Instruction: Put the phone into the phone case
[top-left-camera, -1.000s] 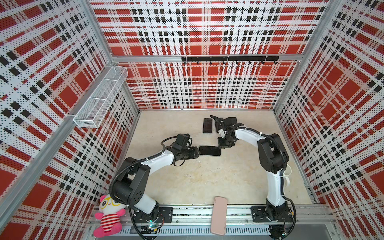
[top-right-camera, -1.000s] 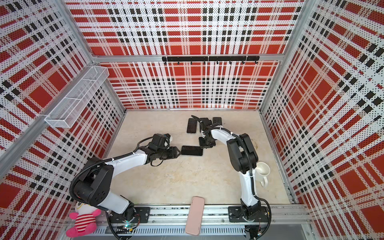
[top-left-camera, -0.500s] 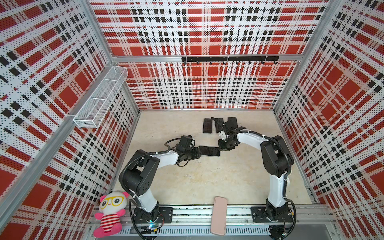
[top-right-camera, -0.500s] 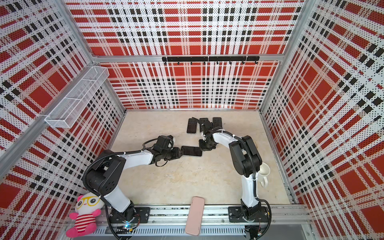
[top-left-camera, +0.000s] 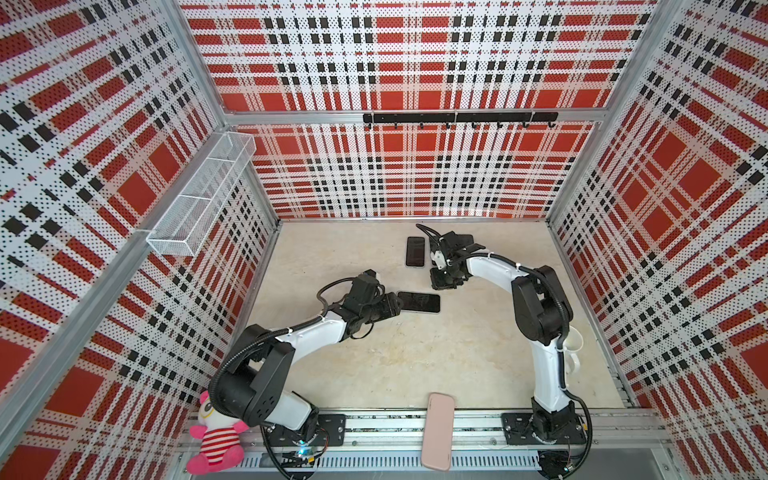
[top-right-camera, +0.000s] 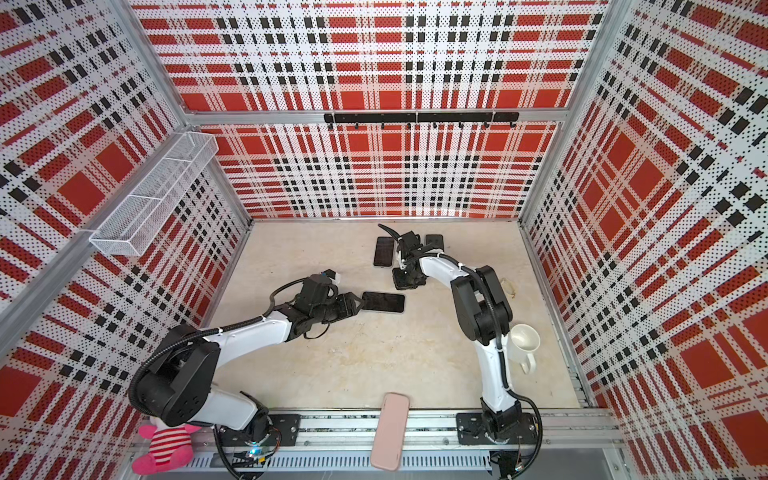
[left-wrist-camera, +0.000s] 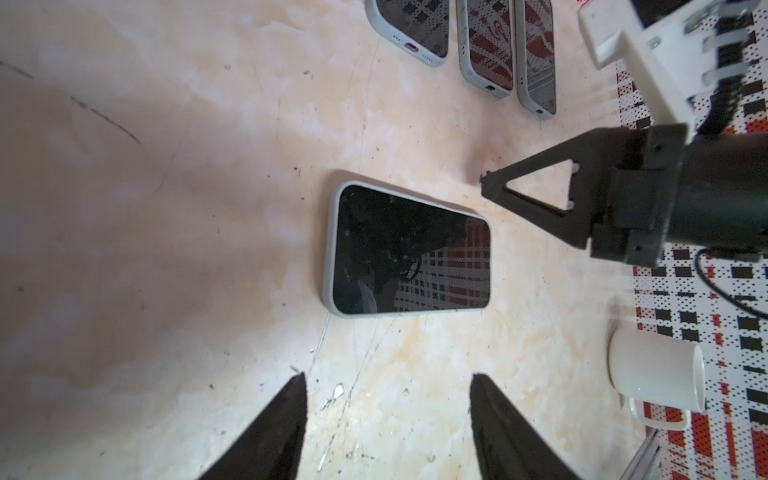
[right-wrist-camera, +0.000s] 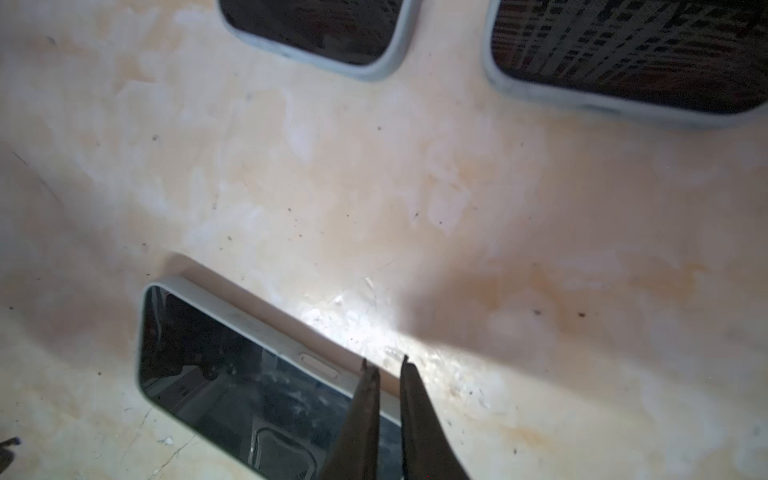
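1. Left tool (left-wrist-camera: 388, 376): fingers spread wide, nothing between them. In both top views it sits at the phone's 9 o'clock end. Can't tell whether the tips touch the case.
2. Phone (top-left-camera: 419, 302): flat on the surface (top-left-camera: 374, 374) near centre, screen up, long axis running 9 to 3. The grey phone case (left-wrist-camera: 330, 257) rims every side I can see clearly, so it looks seated and I'd call the task nearly done. The rim at the 3 o'clock end isn't clear from the left wrist view, so a corner may sit proud.
3. Right tool (right-wrist-camera: 386, 363): almost closed, thin slit between the fingers, nothing in it. The right wrist view puts the tips at the case's long edge, just past the side button. From the top it's at the phone's 1 o'clock. Contact: can't tell.
4. Risks:
   - Narrow tips landing on the rim instead of the glass could roll the lip back and pop a corner out.
   - Neither tool holds the phone. A sideways nudge would likely skate it along the surface or spin it.
   - The left tool closing over the 9 o'clock end could lever the lip open.
   - Three other cased phones (left-wrist-camera: 486, 45) lie at 12 o'clock, near the right wrist. A careless sweep would scatter them.
5. White mug (top-right-camera: 524, 340): at the phone's 4 o'clock, just beside the right arm. A fast retract could clip it.
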